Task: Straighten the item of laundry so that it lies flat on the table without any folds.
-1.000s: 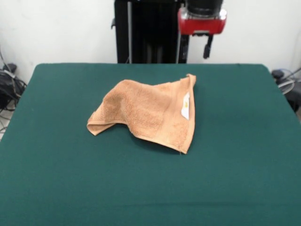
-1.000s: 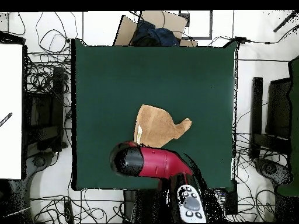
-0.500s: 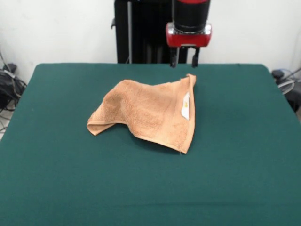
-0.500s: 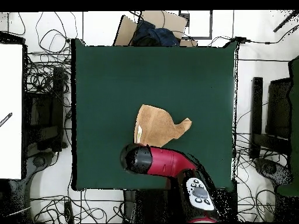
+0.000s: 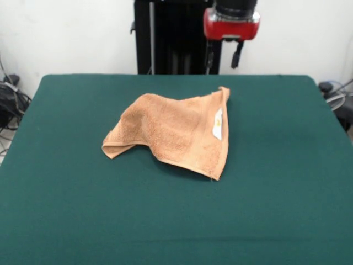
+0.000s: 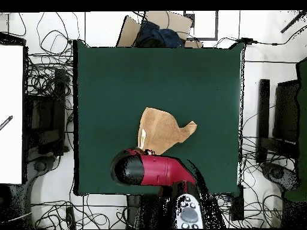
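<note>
While the big green table is filling most of the front view, the orange towel is lying crumpled near its middle, with one side folded over. Its little white label is showing on the right part. My gripper is hanging at the top of the picture, above the towel's upper corner. My two fingers are standing apart and are holding nothing.

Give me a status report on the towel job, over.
Gripper open, empty, raised above the towel's far corner. Towel crumpled and folded over mid-table, white label showing, not flat. Nothing in the way.
</note>
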Robot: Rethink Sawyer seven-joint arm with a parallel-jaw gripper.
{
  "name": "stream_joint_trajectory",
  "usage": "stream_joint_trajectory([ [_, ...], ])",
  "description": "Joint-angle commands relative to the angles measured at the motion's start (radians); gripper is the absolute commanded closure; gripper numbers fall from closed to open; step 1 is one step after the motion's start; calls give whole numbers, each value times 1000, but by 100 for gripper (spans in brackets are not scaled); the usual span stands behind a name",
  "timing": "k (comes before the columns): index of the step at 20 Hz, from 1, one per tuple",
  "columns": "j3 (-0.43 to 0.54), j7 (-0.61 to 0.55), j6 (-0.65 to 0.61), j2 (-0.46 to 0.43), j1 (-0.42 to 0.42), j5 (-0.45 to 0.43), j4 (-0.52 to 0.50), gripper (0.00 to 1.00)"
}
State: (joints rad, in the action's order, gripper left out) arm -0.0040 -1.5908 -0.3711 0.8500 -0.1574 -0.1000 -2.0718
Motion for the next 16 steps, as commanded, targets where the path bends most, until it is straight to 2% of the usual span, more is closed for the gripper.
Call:
stream_joint_trajectory([
  [1,-68,-162,-79,58,56,-30,5,0],
  [4,-39,-136,-92,8,37,-15,33,0],
  [9,2,-137,6,-83,2,-9,25,0],
  [16,26,-134,125,-162,-28,-30,24,0],
])
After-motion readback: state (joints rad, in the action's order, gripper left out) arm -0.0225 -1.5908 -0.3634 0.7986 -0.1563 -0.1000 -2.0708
